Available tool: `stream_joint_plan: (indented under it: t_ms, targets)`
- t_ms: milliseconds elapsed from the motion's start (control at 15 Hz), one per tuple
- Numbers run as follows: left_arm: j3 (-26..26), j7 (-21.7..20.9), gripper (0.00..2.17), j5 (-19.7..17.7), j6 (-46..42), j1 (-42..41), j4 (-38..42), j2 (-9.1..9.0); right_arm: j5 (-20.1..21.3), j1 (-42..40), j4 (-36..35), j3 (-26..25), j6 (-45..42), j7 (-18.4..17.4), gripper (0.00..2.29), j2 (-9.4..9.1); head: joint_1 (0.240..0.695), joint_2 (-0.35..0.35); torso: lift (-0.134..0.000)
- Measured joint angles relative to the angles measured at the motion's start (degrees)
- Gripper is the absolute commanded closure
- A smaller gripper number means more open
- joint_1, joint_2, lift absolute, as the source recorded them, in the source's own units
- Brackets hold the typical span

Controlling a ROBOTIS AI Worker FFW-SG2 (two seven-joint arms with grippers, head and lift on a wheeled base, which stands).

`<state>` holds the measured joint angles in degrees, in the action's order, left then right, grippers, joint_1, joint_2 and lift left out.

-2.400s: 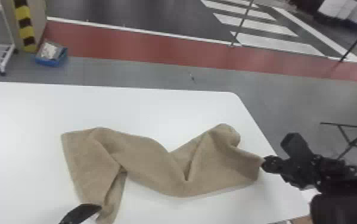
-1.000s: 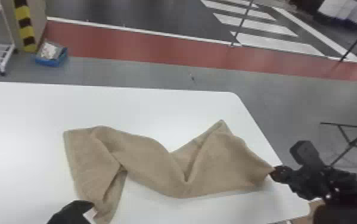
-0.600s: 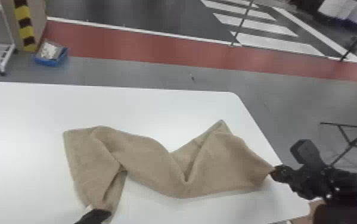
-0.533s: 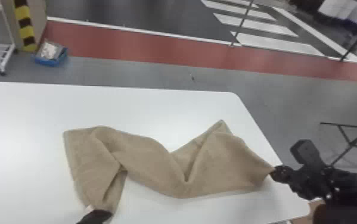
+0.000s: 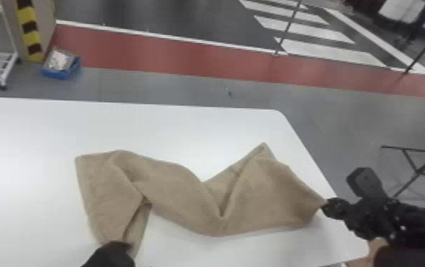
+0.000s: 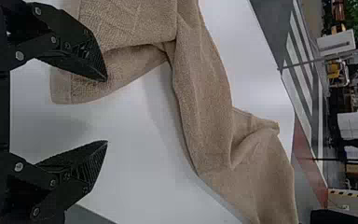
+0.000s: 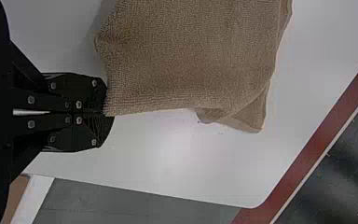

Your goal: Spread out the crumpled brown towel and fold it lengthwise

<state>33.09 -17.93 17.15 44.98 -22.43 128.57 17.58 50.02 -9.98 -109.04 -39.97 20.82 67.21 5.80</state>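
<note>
Towel corner drawn rightward | towel twisted across lower centre of the white table | right gripper pinching that corner; left gripper, lower left, fingers apart | spreading under way; left should grip the near end next

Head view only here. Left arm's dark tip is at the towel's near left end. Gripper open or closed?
Observer: Open. In the left wrist view, the left gripper has its fingers well apart.
Operator: Anything between the tips?
Observer: White table shows in the gap, no cloth pinched.
Operator: And the right gripper, are its fingers closed?
Observer: Yes, the right wrist view shows them pressed together at the edge of the towel.
</note>
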Motion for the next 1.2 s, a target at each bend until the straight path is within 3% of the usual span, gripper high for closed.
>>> stream_joint_plan:
  t_ms: [733,800,867,933,1200]
  targets:
    - [-2.7,-0.3,0.73,-0.4,1.2,-0.4,-1.2,-0.09,-0.1,-0.4,-1.0,-0.2,0.6,0.0,1.28,-0.78,0.695,-0.35,-0.124]
    - [-2.9,-0.3,0.8,-0.4,1.5,-0.4,-1.2,-0.09,-0.1,-0.4,-1.0,-0.2,0.6,0.0,1.28,-0.85,0.695,-0.35,-0.124]
    - [-3.1,-0.4,1.33,-0.4,1.7,-0.4,-1.2,-0.09,-0.1,-0.4,-1.0,-0.2,0.6,0.0,1.28,-0.91,0.695,-0.35,-0.124]
    - [-3.4,-0.4,1.44,-0.4,2.0,-0.4,-1.1,-0.09,-0.2,-0.4,-1.2,-0.2,0.6,0.0,1.28,-0.98,0.695,-0.35,-0.124]
    - [-5.4,0.2,1.44,-0.9,2.3,-0.7,-0.9,-0.17,-0.6,-0.7,-2.0,-0.3,0.7,0.1,1.28,-1.12,0.695,-0.35,-0.124]
